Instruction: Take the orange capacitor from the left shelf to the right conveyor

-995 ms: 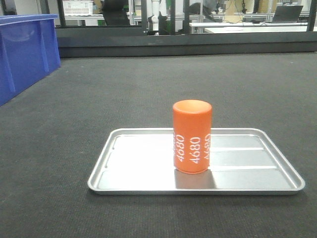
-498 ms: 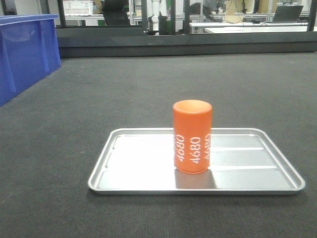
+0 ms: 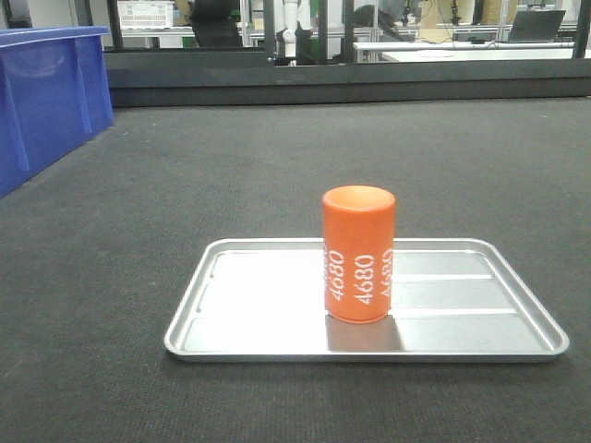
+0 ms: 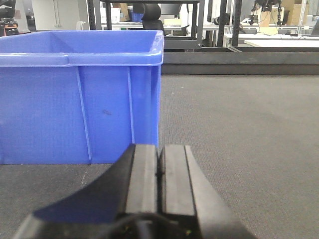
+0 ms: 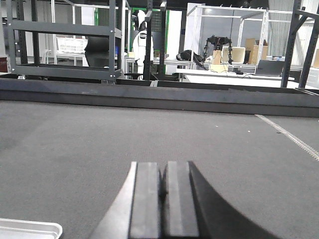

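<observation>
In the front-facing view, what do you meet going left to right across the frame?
Blue bin at the left edge → left rim of the steel tray → orange capacitor standing upright on the tray → right end of the tray. All sit on the dark grey belt.

Blue bin (image 3: 46, 97) — cut off by the left edge in the front view; in the left wrist view its lower right corner sits behind the left gripper (image 4: 159, 172). Steel tray (image 5: 27, 230) — only a corner shows at the bottom left of the right wrist view. Orange capacitor (image 3: 358, 254) hides part of the tray's floor behind it. Background racks and benches are too small to tell apart.
</observation>
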